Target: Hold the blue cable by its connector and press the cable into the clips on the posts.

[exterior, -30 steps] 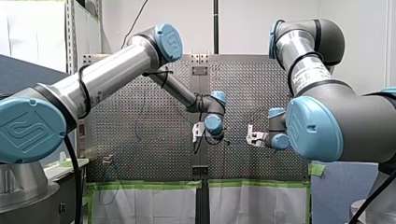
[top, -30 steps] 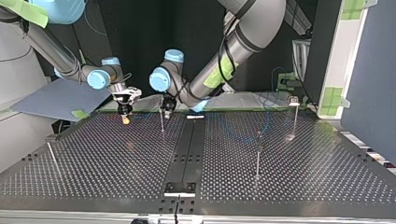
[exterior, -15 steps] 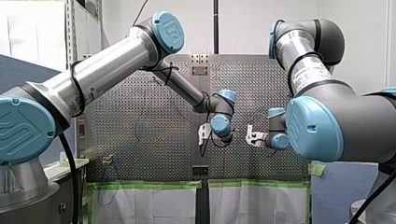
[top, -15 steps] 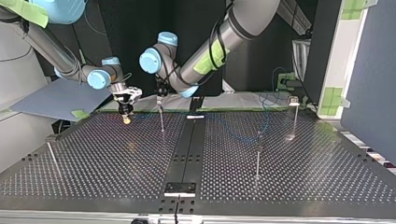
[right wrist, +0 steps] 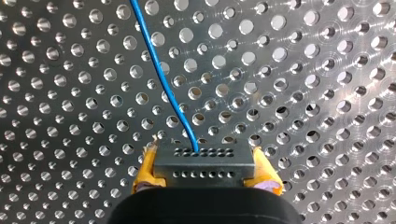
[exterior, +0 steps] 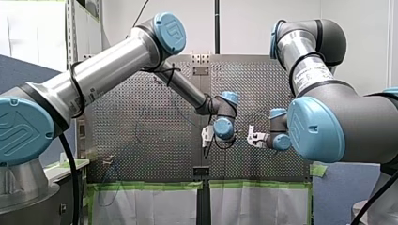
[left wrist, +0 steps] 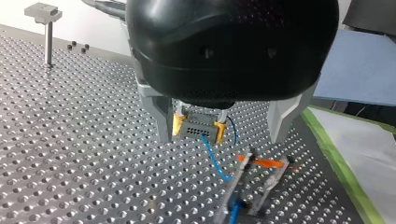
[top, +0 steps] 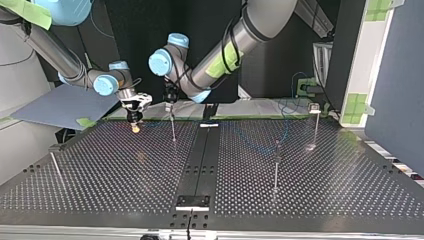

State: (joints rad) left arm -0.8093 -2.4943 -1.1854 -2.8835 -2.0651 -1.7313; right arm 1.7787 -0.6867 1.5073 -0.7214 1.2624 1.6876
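In the right wrist view my right gripper is shut with its yellow pads on the grey connector, and the blue cable leads away from it over the perforated plate. My left gripper stands open, its metal fingers wide apart, just above a clip post that has the blue cable in it. Between those fingers, further off, I see the connector in the yellow pads. In the top view my left gripper hangs over that post, close to my right gripper.
More thin posts stand on the plate: one at the top view's far left, one right of the middle and one at the back right. Loose blue cable trails toward the back right. A black strip runs down the middle.
My left arm has swung toward the top view's left, bringing its gripper over the post beside my right gripper. My right arm has stayed still.
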